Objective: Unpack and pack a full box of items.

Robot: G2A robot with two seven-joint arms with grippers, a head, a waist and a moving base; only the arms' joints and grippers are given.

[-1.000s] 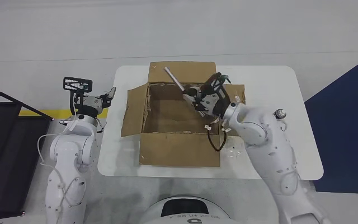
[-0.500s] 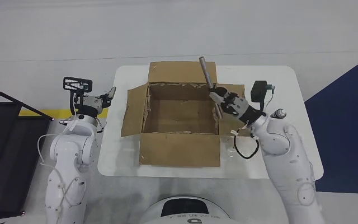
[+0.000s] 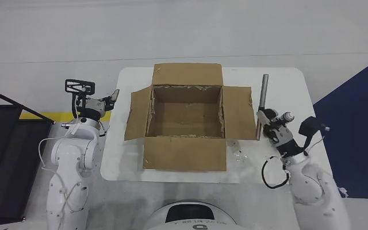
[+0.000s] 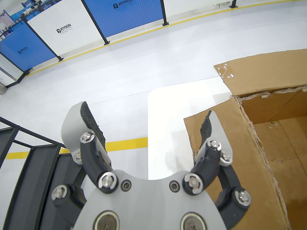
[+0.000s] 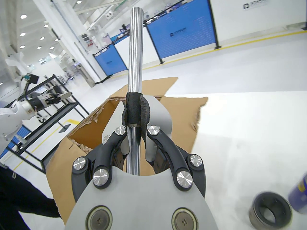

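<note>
- Cardboard box [image 3: 187, 112] stands in the middle of the white surface [image 3: 287, 80], with all four flaps folded outward, so you look onto its bare bottom.
- Your right end effector [image 3: 263, 115] is closed tight on a shiny metal rod [image 3: 264, 92]. The black pads [image 5: 145, 116] clamp it, and its long end sticks out past the fingertips.
- You find the rod over the right part of the surface, just beside the box's right flap, pointing toward the far edge.
- Your left end effector [image 3: 113, 96] is spread wide with nothing between its pads. It is at the left edge of the surface, near the left flap.
- Black ring [image 5: 269, 208] and a blurred blue container [image 5: 298, 192] are on the surface close to your right end effector.
</note>
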